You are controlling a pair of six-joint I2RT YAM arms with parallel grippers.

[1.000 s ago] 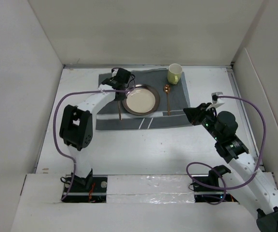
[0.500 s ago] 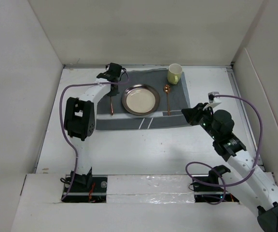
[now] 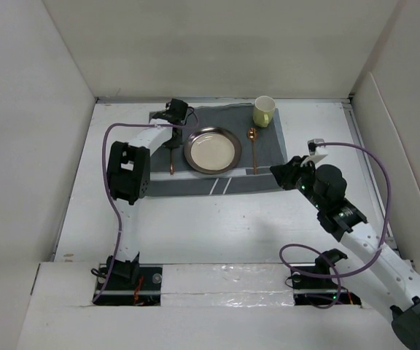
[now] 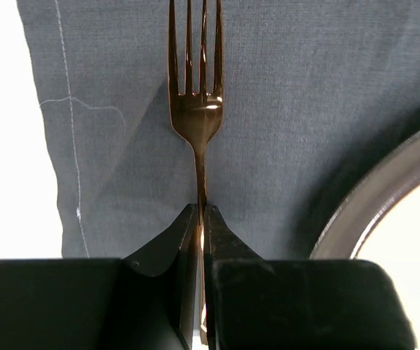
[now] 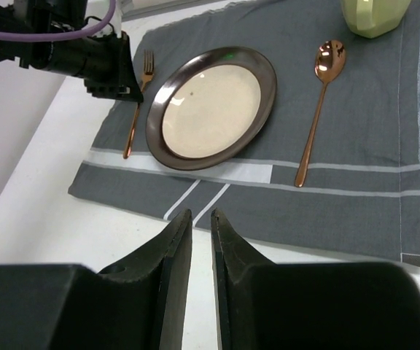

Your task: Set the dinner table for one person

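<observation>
Dinner table (image 3: 217, 222): large, flat, matte white rectangle; level; walled by white panels on three sides.

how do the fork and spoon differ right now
The fork lies left of the plate, the spoon right of it. The fork ends in tines, the spoon in a round bowl. The left tool is shut on the fork's handle; the spoon lies untouched. Both are copper-coloured, on the placemat.

The white desk (image 3: 217, 219) is carrying one item directly on its surface: a dark grey striped cloth placemat (image 3: 250, 181), lying flat toward the far side, its near edge running roughly parallel to the desk's near edge.
</observation>
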